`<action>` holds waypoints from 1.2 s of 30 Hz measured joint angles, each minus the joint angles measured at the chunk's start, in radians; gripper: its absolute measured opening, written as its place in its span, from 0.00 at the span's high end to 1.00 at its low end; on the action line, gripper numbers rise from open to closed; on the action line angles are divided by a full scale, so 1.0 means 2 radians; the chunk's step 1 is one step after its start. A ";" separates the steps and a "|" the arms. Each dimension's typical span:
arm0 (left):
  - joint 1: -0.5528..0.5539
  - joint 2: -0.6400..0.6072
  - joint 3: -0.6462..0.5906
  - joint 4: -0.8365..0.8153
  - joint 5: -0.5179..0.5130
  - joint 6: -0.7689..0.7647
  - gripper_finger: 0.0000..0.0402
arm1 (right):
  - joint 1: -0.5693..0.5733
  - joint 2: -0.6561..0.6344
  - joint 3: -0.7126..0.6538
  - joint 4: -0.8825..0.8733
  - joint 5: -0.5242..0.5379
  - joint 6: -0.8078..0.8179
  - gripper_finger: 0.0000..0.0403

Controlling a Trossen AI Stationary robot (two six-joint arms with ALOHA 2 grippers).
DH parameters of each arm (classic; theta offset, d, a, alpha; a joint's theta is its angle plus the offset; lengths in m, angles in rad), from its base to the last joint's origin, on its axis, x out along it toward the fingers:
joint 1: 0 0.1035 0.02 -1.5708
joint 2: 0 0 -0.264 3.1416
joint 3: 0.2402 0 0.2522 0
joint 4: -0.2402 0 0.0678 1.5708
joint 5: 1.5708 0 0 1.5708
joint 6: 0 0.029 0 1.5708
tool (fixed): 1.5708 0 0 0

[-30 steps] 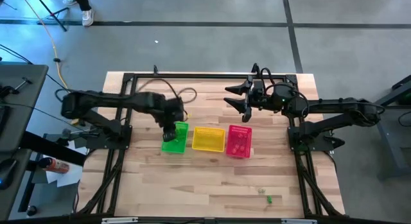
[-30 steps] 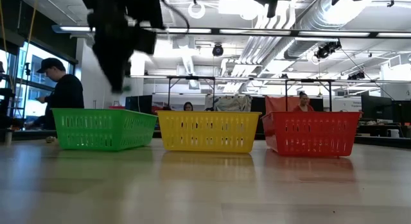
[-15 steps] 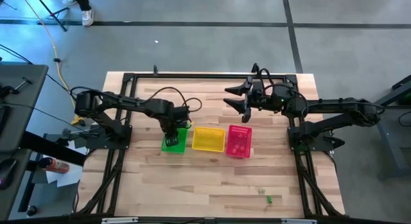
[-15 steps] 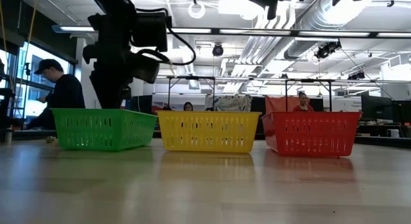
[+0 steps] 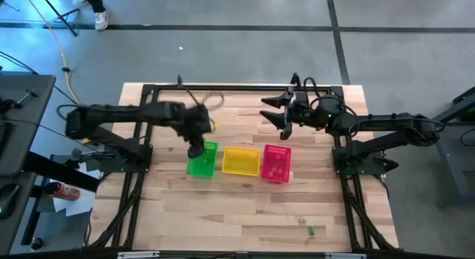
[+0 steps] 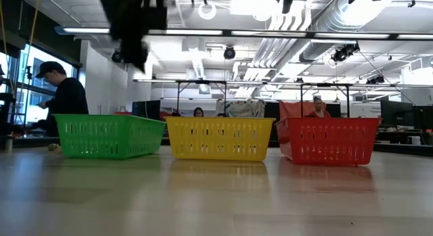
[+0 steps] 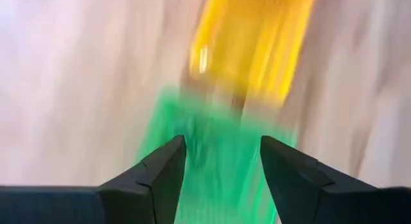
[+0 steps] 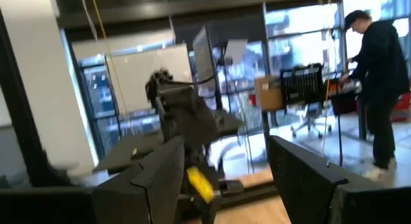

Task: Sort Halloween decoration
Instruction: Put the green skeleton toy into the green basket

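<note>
Left claw (image 5: 195,150) hangs over the far end of the green basket (image 5: 202,159), and in its wrist view the two dark fingers (image 7: 157,176) stand parted with nothing between them, green mesh and then the yellow basket (image 7: 253,47) smeared beyond. Right claw (image 5: 285,116) waits high at the far side of the worktop (image 5: 245,207), above and behind the pink basket (image 5: 276,162), fingers spread wide and bare in its own view.

Where are the trinkets? The only loose ones I can make out sit well away from all three baskets, down near the front edge on the right: a small green one (image 5: 311,231) and, just beside it, a paler speck (image 5: 301,221) I can barely resolve. Whether anything lies inside the baskets, I cannot tell; from worktop level their walls hide the contents.

Now, handling. These pieces look tiny and surely near weightless, so lifting is no worry; losing them is. My guess is hard moulded plastic, stiff, a touch slick, liable to skitter or flip when a fingertip nudges it on the smooth wood. Best bet is to come straight down with the fingers straddling the piece, tips almost brushing the worktop, and close gently across its narrowest width, centred so it does not squirt out sideways. Firm squeeze, not a crushing one. Release low inside the matching basket, because something this light could bounce off the mesh.
</note>
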 joint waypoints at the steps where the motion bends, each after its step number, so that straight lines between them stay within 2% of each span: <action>1: 0.003 -0.016 0.010 0.022 -0.004 0.003 0.52 | 0.000 0.000 0.000 0.008 0.005 0.000 0.45; 6: 0.012 -0.083 0.032 0.212 -0.045 0.036 0.52 | 0.000 0.000 0.000 0.022 0.008 -0.004 0.45; 9: 0.014 -0.098 0.032 0.315 -0.049 0.056 0.52 | 0.000 0.000 0.000 0.022 -0.005 0.000 0.45; 12: 0.014 -0.099 0.032 0.378 -0.048 0.068 0.52 | 0.000 0.000 0.000 0.022 -0.023 0.000 0.45; 15: 0.012 -0.090 0.032 0.392 -0.047 0.061 0.52 | 0.000 0.000 0.000 0.022 -0.043 0.000 0.45; 25: 0.008 -0.072 0.031 0.391 -0.046 0.054 0.52 | -0.004 0.000 0.000 0.018 -0.044 0.009 0.45; 28: 0.008 -0.072 0.031 0.392 -0.046 0.054 0.52 | -0.008 0.000 0.000 0.014 -0.077 0.065 0.45; 31: 0.008 -0.072 0.031 0.391 -0.057 0.043 0.52 | -0.015 -0.008 0.000 -0.018 -0.139 0.158 0.45; 36: 0.008 -0.072 0.031 0.375 -0.060 0.023 0.52 | 0.004 -0.025 0.000 -0.154 -0.223 0.321 0.45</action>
